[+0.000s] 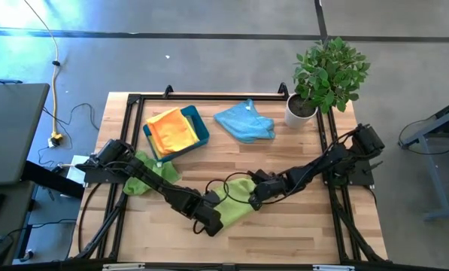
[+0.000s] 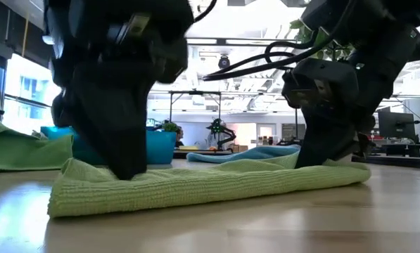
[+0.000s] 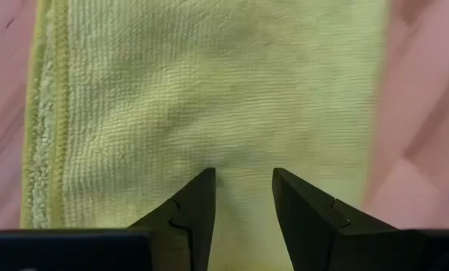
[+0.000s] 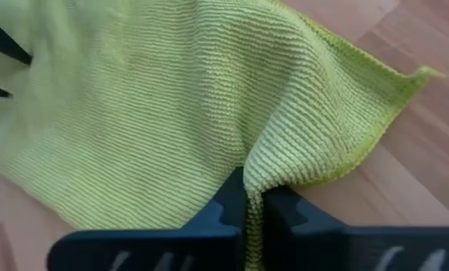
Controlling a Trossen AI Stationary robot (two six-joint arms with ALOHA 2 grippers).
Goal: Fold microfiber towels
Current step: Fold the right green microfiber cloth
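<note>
Right now the lime green towel (image 1: 235,202) lies half-folded near the front middle of the wooden worktop (image 1: 299,226), with both arms bent over it. The right gripper (image 4: 253,203) has its fingers pinched tight on a ridge of cloth close to one corner, the fabric bunched up between them. The left gripper (image 3: 243,184) presses down on the towel's other end with its fingers narrowly apart; the wrist view shows cloth under the tips, but I cannot tell whether any of it is caught between them.

The main risk is judged to be the thinness of that right-hand pinch. It seems to hold only a small fold near the edge, so a quick lift could let the cloth slide out and the corner drop back. It may also have gathered both layers, or just one, and that cannot be told from here; lifting the wrong layer would undo the fold instead of making the next one.

If the left gripper is only resting on the towel, a pull from the right could drag the whole cloth across the worktop, skewing its edges. Elsewhere, a second green towel (image 1: 138,175) lies beside the left arm, yellow and orange towels (image 1: 171,129) sit in the teal tray (image 1: 201,128), and a light blue towel (image 1: 244,120) lies near the potted plant (image 1: 326,75), well apart from the work.
</note>
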